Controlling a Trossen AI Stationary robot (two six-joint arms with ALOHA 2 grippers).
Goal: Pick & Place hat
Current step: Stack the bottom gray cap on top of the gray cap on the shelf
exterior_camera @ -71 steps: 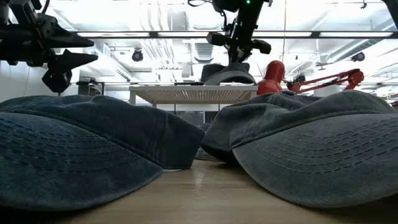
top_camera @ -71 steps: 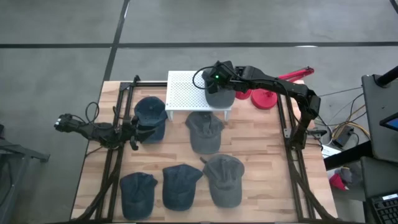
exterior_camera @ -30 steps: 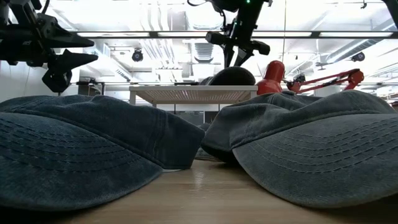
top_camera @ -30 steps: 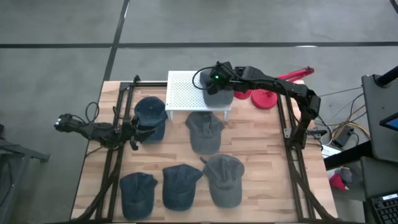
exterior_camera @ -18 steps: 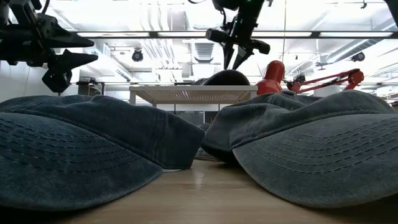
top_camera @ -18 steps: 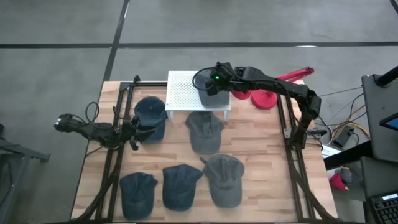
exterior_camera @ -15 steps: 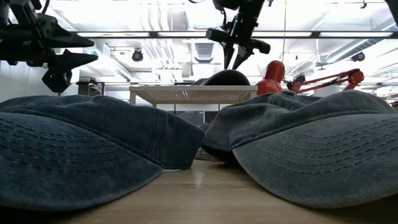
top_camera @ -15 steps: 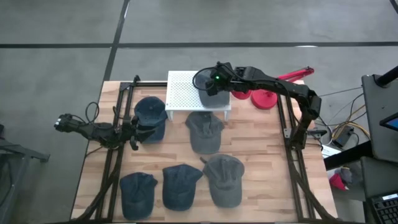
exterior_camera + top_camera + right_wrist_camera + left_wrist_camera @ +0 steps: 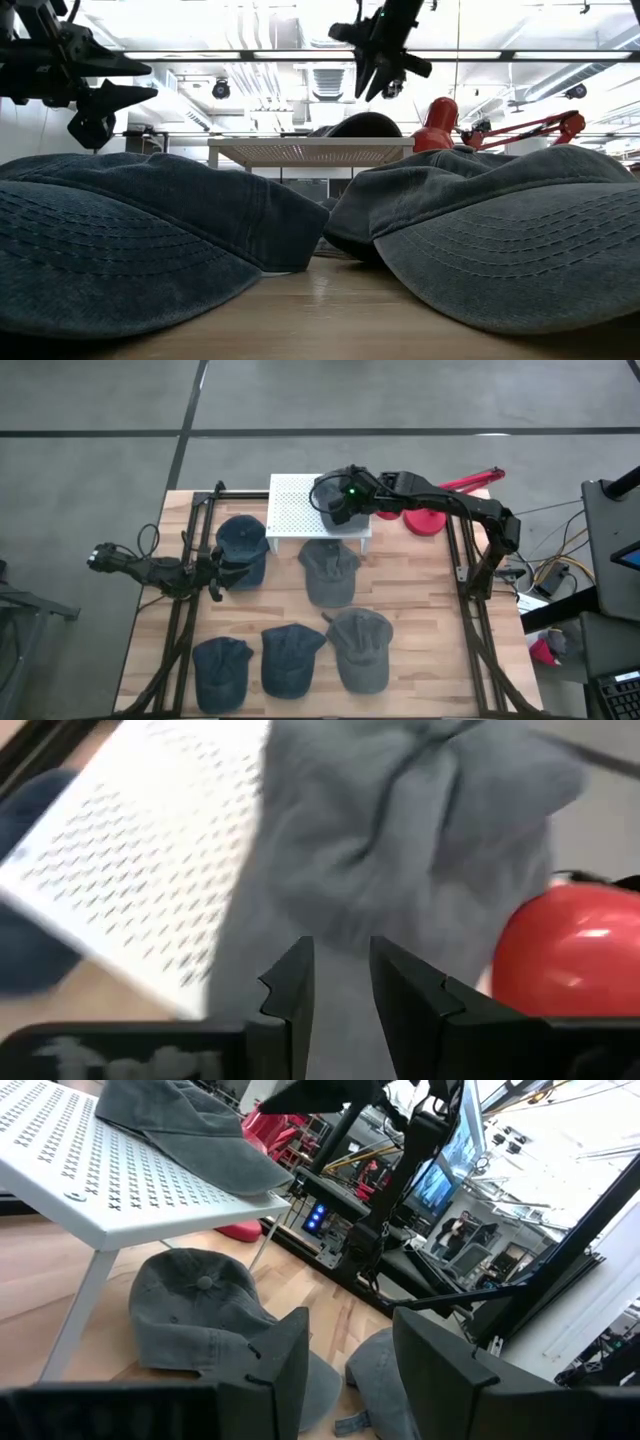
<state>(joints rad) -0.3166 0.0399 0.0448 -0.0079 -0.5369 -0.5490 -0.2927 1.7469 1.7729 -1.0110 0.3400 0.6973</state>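
The right gripper (image 9: pixel 372 88) has lifted clear and its jaws hang released, holding nothing, just above the grey hat (image 9: pixel 352 518). That hat lies on the white perforated stand (image 9: pixel 296 507) at the desk's far edge, below the jaws.

Off-task items on my counter (image 9: pixel 420 610)

I see a red clamp lamp (image 9: pixel 428 518) at the far right edge and monitors (image 9: pixel 455 1155) beyond in the room.

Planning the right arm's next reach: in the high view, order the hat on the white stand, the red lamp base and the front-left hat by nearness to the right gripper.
1. Hat on the white stand: directly under the right gripper.
2. Red lamp base: to its right, back edge.
3. Front-left hat: far front-left corner.
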